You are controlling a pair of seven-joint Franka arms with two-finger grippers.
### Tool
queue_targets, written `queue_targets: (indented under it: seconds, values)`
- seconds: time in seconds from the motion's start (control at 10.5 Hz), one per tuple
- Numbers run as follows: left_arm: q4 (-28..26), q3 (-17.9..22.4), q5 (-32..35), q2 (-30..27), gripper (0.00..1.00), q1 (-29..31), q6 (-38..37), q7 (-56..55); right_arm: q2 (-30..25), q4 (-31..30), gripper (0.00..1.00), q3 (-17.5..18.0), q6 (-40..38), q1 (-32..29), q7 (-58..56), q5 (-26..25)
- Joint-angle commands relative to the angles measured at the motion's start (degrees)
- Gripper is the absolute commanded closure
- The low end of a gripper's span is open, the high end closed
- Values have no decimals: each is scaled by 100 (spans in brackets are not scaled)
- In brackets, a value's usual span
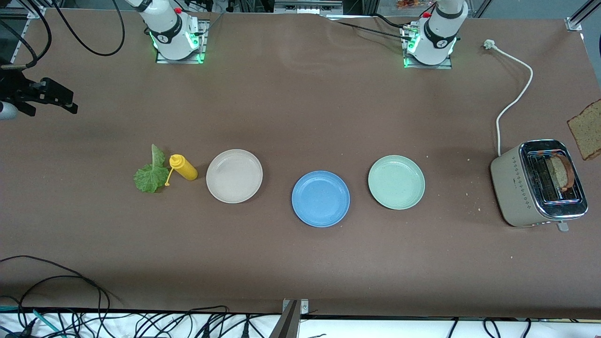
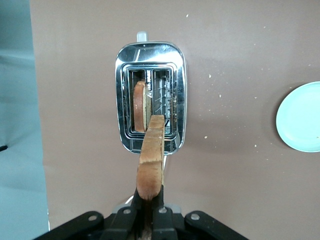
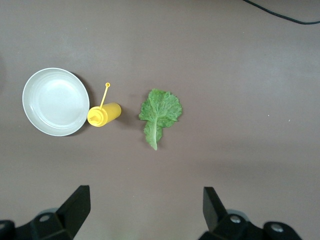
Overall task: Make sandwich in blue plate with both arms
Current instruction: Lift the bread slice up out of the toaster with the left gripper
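1. Left claw [image 2: 148, 212] is up in the air over the toaster [image 1: 540, 184], clenched on a bread slice [image 2: 151, 160] held edge-on; in the front view that slice [image 1: 586, 129] pokes in at the frame edge, at about 1 o'clock from the toaster.
2. Toaster sits at the left arm's end of the bench [image 1: 300, 263], slots up, with a second bread slice [image 1: 561, 172] standing in one slot.
3. Right claw [image 3: 145, 207] is released, fingers wide apart, hanging over bare bench near the lettuce leaf [image 3: 159, 114]; in the front view it [image 1: 70, 105] shows at the right arm's end of the bench.
4. Blue plate [image 1: 320, 198] sits mid-bench with nothing on it, nearest the front camera of the three plates.
5. Beige plate [image 1: 234, 176] is at about 10 o'clock from the blue plate, green plate [image 1: 396, 182] at about 2 o'clock; neither touches it.
6. Yellow squeeze bottle [image 1: 184, 167] stands upright just beside the beige plate, at its 9 o'clock.
7. Lettuce leaf lies flat at the bottle's 9 o'clock.
8. White power cord [image 1: 514, 101] runs from the toaster toward the arm bases, plug lying loose on the bench.
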Motion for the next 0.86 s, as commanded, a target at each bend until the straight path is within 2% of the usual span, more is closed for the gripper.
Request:
queue_targets:
  seconds: [0.0,0.57,0.67,0.77]
  values:
    - [230,-9,-13,164,100,-94,-125,109,29,126,0,-3,-124,-4,11,97]
    - [221,-27,-206,850,100,-674,411,-101,29,126,0,-3,-124,-4,2,97]
    - [64,43,-346,824,100,-953,637,-198,29,126,0,-3,-125,-4,2,97]
    - [-137,279,-382,737,100,-1391,700,-486,29,126,0,-3,-125,-4,2,97]
